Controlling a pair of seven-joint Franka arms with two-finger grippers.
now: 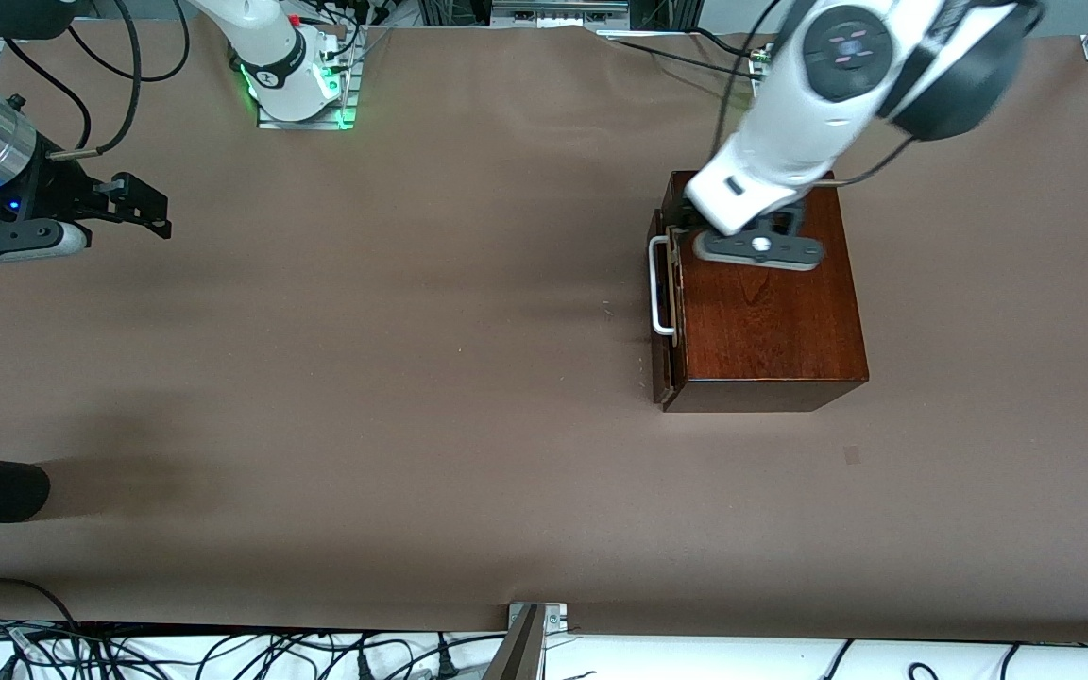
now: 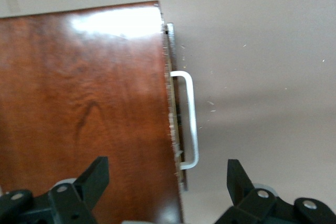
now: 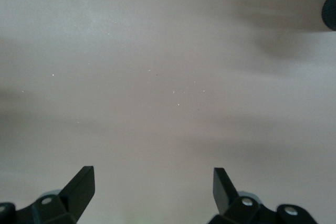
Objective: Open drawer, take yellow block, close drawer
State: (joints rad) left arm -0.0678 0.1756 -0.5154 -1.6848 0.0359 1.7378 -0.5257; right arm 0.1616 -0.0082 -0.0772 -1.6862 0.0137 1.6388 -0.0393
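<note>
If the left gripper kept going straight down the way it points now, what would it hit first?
Probably the drawer's white handle, or the box's top edge beside it. The left gripper hangs open over that edge, one finger above the wooden top, the other above bare table. Depth is unclear.

This is a robotics lab. Two white arms are bolted to metal base plates (image 1: 303,111) at the far edge of a table (image 1: 412,378) covered in plain brown paper. Loose black cables (image 1: 223,656) tangle along the near edge, with more cables and aluminium framing (image 1: 553,11) by the bases.
</note>
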